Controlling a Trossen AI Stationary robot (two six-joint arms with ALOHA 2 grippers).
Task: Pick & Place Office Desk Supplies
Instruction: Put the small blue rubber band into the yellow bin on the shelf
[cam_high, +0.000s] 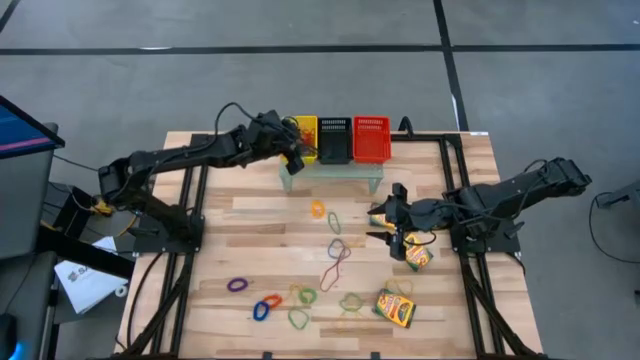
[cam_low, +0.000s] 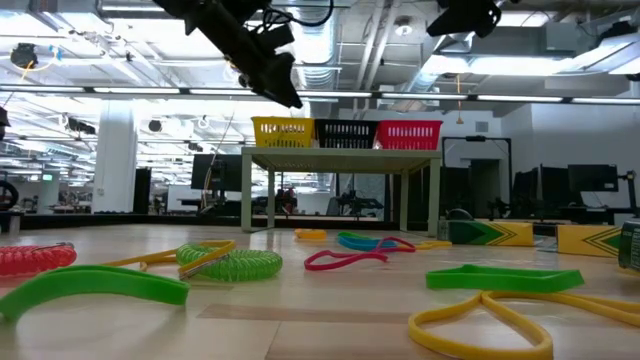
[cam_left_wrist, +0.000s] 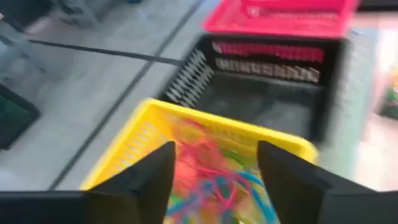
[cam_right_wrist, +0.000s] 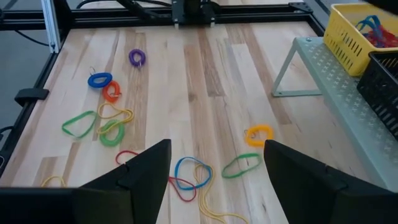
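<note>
While my left end effector (cam_left_wrist: 214, 177) hangs spread over the yellow basket (cam_left_wrist: 149, 134) of rubber bands (cam_left_wrist: 214, 180), I see the right end effector (cam_right_wrist: 214, 168) spread above the surface (cam_right_wrist: 205, 81).

baskets: yellow (cam_high: 306, 128) | black (cam_high: 334, 139) | red (cam_high: 371, 138) | crayon box (cam_high: 396, 308): yellow-green

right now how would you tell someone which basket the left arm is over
Find the small raised shelf at the back edge of the wooden table; three mesh baskets stand on it in a row. The left gripper, jaws open, hangs over the yellow basket, the end one beside the black basket. Alone of the three, it shows a tangle of coloured rubber bands inside.
</note>
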